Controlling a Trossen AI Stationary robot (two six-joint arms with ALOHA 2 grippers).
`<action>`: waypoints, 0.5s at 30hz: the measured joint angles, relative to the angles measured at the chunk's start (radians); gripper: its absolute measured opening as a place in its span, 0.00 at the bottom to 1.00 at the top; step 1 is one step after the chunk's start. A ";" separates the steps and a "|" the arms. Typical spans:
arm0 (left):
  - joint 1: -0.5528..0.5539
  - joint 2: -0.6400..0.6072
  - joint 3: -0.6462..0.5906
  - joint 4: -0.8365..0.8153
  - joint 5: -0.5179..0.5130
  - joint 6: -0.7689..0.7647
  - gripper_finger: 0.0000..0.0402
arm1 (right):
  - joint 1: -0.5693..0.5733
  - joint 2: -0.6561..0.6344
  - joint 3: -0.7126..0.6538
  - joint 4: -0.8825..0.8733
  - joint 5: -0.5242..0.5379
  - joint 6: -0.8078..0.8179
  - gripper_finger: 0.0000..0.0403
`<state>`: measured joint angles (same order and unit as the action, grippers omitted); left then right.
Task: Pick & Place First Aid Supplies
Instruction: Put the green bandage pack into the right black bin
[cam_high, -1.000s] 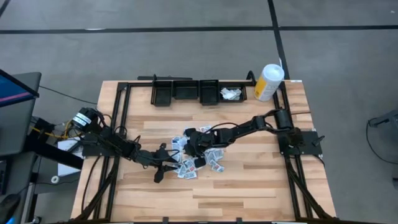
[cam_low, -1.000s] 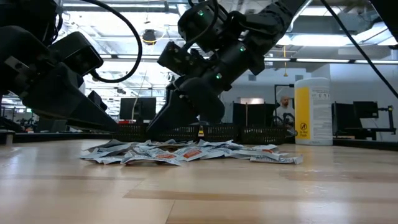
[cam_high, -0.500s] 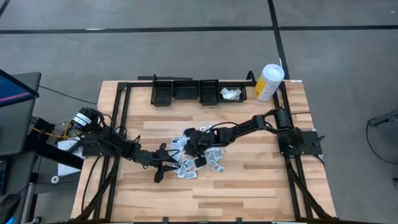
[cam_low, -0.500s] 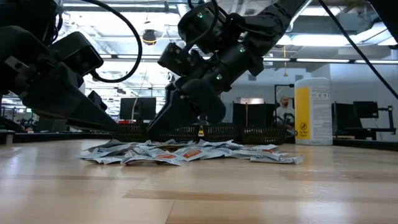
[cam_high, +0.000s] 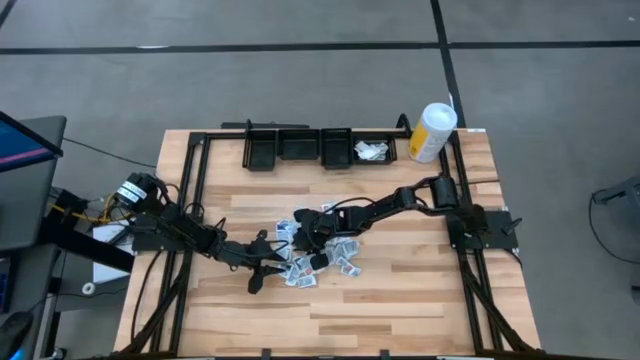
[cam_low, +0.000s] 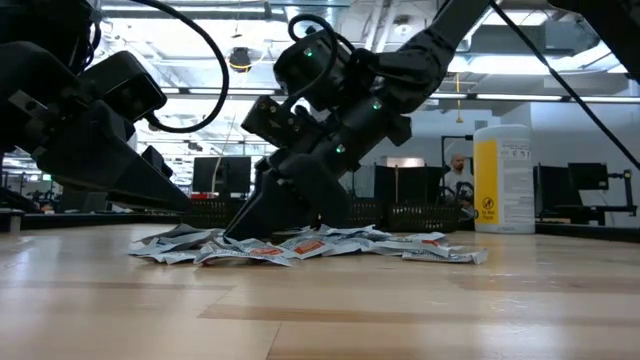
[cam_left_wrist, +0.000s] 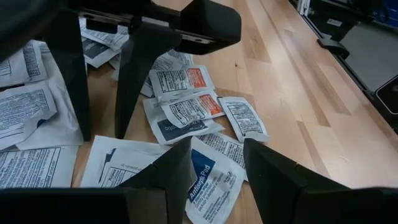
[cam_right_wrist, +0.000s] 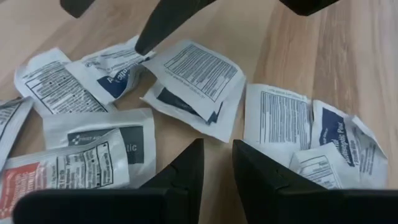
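The first aid supplies are small flat foil-and-paper packets, white with grey-blue print and a few with orange or green bands, lying in a loose overlapping heap near the middle of the pale wooden table. A few more packets already lie in the rightmost of the row of black plastic bins, on the far side of the heap beside the white-and-yellow canister.

The right gripper is down in the middle of the heap, toward its left side, its two dark fingers standing a narrow gap apart with bare wood between them and nothing held; in the right wrist view, a packet with a dark blue patch lies just beyond its tips. The left gripper hovers low at the heap's near-left edge, jaws apart and empty, with a blue-printed packet between its fingers.

These packets look very light, thin and limp, with slick faces, so they will likely slide or lift in pairs where they overlap. The best hold is probably a raised or curled edge of a top packet, pinched across its thin side rather than pressed flat.
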<state>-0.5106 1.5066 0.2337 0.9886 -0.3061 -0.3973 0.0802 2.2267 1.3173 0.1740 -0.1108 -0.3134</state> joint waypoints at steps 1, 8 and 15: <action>0.000 0.000 0.000 0.000 0.000 0.000 0.37 | -0.001 0.000 0.002 -0.001 0.000 0.000 0.20; 0.000 0.000 0.000 0.000 0.000 0.000 0.37 | -0.003 -0.039 0.001 -0.032 0.016 -0.010 0.20; 0.000 0.000 0.000 0.000 0.000 0.000 0.37 | -0.003 -0.055 0.002 -0.037 0.034 -0.034 0.20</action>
<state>-0.5106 1.5066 0.2340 0.9886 -0.3061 -0.3969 0.0772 2.1715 1.3193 0.1371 -0.0772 -0.3479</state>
